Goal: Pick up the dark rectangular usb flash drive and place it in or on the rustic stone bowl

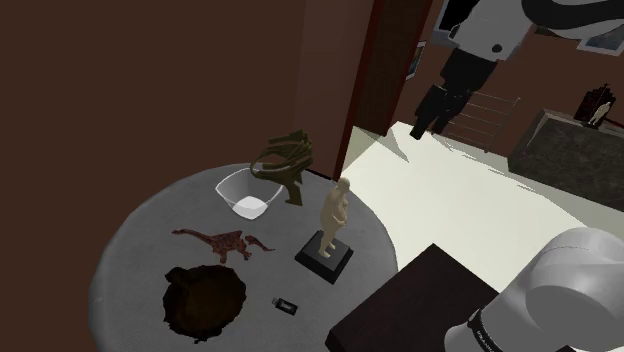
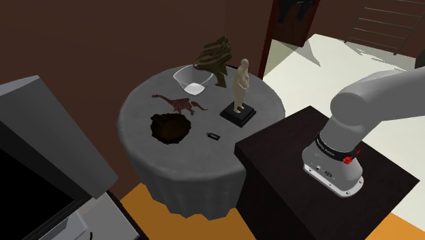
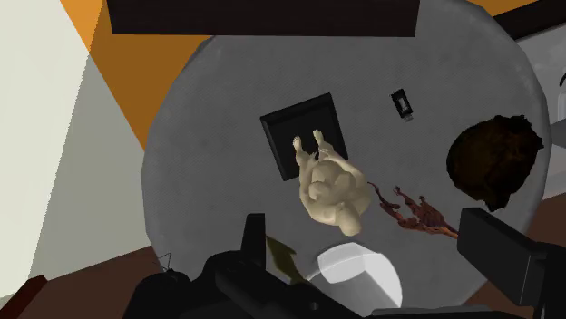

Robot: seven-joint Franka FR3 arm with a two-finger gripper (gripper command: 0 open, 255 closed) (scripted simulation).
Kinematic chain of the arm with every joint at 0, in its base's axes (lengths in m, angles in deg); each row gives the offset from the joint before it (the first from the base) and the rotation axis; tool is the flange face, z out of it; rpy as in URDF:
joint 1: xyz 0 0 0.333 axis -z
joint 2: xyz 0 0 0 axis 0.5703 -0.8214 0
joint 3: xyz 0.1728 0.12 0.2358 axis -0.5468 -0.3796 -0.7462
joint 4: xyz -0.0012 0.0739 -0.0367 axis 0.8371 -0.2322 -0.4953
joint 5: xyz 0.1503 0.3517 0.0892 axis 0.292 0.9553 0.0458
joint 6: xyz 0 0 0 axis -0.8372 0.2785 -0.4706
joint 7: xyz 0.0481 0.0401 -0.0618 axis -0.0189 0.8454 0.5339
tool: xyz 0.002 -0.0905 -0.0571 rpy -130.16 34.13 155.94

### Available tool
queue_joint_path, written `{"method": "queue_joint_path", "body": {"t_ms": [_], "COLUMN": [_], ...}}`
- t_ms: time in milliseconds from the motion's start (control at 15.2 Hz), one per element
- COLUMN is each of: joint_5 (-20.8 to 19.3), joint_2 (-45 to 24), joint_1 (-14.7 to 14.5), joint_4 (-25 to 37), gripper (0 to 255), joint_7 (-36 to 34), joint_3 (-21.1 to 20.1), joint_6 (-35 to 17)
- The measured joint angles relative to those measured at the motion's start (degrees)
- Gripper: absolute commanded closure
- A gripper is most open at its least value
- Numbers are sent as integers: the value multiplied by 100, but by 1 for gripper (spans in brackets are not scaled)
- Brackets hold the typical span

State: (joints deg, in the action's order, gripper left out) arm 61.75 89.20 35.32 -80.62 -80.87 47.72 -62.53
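1 step is in hand: the approach. I judge the pick as not yet begun. The gripper (image 3: 365, 228) hangs high above the round grey table (image 1: 130, 240), almost directly over the beige figurine (image 1: 335, 212). Its 2 black fingers (image 3: 254, 237) are spread wide, with nothing between them.

Position of the task's thing: the USB flash drive (image 1: 286, 304) lies flat on the table, near the figurine's black base (image 1: 325, 258) and apart from it, close to the table edge. The stone bowl (image 1: 205, 298) sits beyond the drive as reckoned from the figurine, so the drive lies roughly between the 2.

Appearance: the drive is a small, dark, flat rectangle with a pale patch on its top face. It is low-profile, so I expect little height to grip. The bowl is dark brown with a rough, uneven rim.

Next move, as I judge it:
1. Shift the gripper off the figurine until it is over the drive.
2. Turn the wrist so the fingers bracket the drive's 2 long sides.
3. Descend with the fingers apart, keeping clear of the figurine.
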Motion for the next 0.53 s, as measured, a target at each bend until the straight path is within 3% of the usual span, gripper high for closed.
{"method": "queue_joint_path", "body": {"t_ms": [132, 528], "joint_5": [19, 245], "joint_2": [20, -132], "joint_1": [-14, -192], "joint_4": [-88, -894], "gripper": [0, 0], "joint_7": [-24, -286], "joint_3": [-33, -430], "joint_6": [-61, -941]}}
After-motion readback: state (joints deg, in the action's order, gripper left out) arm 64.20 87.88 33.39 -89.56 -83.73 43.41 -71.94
